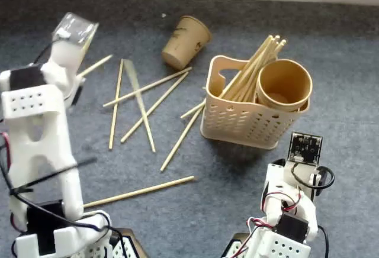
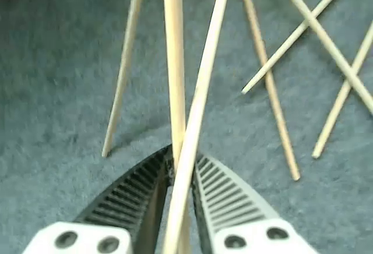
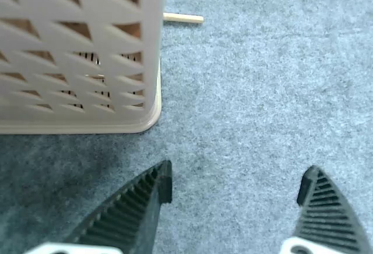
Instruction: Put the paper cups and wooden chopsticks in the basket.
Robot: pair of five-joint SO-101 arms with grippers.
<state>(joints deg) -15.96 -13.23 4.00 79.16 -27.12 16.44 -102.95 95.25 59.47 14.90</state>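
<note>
One basket (image 1: 237,122) anchors everything: a paper cup (image 1: 284,83) stands inside it beside a sheaf of chopsticks (image 1: 251,71). A second cup (image 1: 185,41) lies on its side just beyond the basket's far corner. Loose chopsticks (image 1: 148,86) are scattered on the worktop (image 1: 195,222) on my left arm's side of the basket.

My left jaws are clamped tight on two sticks (image 2: 175,62) that cross in the grip, well apart from the basket. My right jaws gape wide and empty just beside the basket's near wall.

I judge the step to be carrying this pair over. I should lift until the tips clear the scattered sticks, swing across, tilt the ends down into the sheaf's side rather than into the cup, and release only once they are inside. Crossed sticks may pivot, so go gently.

The high view gives the basket's contents. My left wrist view alone settles that two sticks are pinched, and my right wrist view shows the basket's latticed wall.
</note>
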